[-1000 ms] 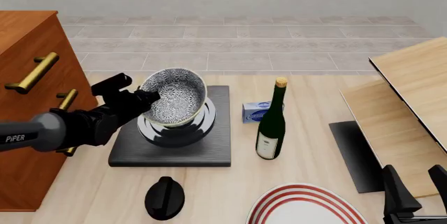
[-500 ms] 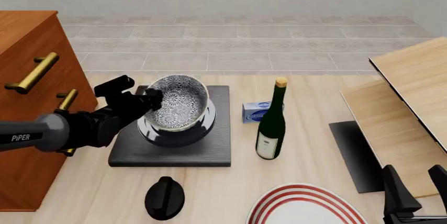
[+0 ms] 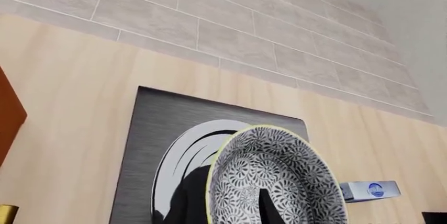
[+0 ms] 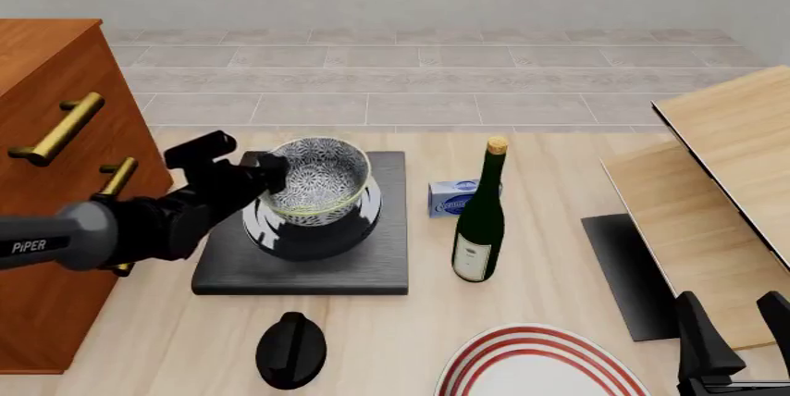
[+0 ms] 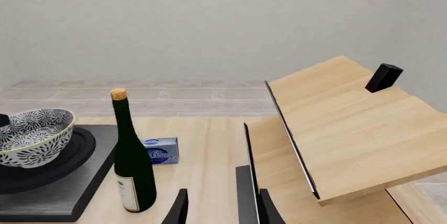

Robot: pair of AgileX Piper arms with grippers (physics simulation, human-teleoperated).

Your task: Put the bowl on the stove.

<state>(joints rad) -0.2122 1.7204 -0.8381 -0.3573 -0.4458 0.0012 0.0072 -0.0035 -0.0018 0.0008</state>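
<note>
A: Since a second ago the bowl (image 4: 318, 183) comes down and levels out; earlier it tilted toward the camera, high above the burner, and in the front view it now sits low over the stove (image 4: 309, 228), rim nearly flat, right at the silver-grey rings.

B: And the left gripper (image 4: 274, 174)?

A: Its fingers pinch the bowl's left rim, one inside and one outside. The green wine bottle (image 4: 479, 217) stands upright just right of the stove, a small blue box (image 4: 452, 198) behind it, a black knob (image 4: 291, 350) in front of the stove, and the red-ringed plate (image 4: 538, 366) near the bottom edge. The right gripper (image 4: 728, 340) rests low at the bottom right, fingers apart, nothing between them.

B: The left wrist view?

A: The patterned inside of the bowl (image 3: 274, 178) fills the foreground with a dark finger (image 3: 267, 209) against it; the burner rings and black slab (image 3: 154, 124) lie behind.

B: And the right wrist view?

A: The bowl (image 5: 33, 136) sits slightly tilted over the raised burner; whether it touches is unclear. The bottle (image 5: 131, 156) stands beside the stove (image 5: 49, 192).
</note>
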